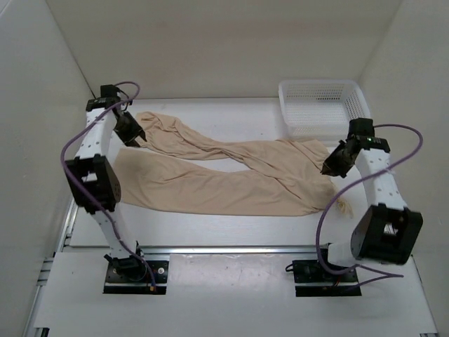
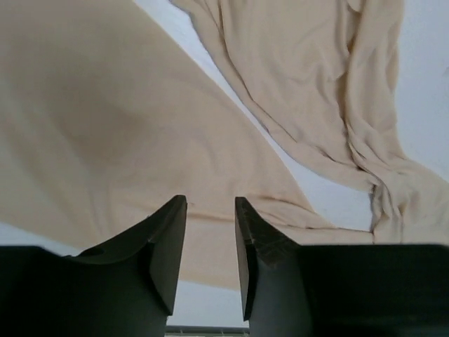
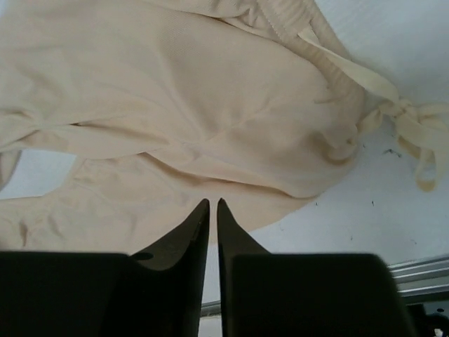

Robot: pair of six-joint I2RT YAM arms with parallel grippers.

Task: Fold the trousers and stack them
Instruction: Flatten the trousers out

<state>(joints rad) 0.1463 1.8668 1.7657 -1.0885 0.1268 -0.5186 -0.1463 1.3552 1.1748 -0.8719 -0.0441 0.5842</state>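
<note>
The beige trousers (image 1: 224, 175) lie spread flat across the table, two long legs running left and the waist at the right. My left gripper (image 1: 137, 140) hovers over the leg ends at the far left. In the left wrist view it (image 2: 210, 200) stands open above the fabric (image 2: 105, 126), with nothing between its fingers. My right gripper (image 1: 328, 168) hangs over the waist end. In the right wrist view it (image 3: 212, 201) has only a thin slit between its fingertips and holds nothing, just above the waist cloth (image 3: 175, 91). The waist drawstring (image 3: 407, 119) trails onto the table.
A white mesh basket (image 1: 323, 105) stands at the back right, just behind the waist end. White walls close in the table on the left, right and back. A metal rail (image 1: 231, 249) runs along the near edge by the arm bases.
</note>
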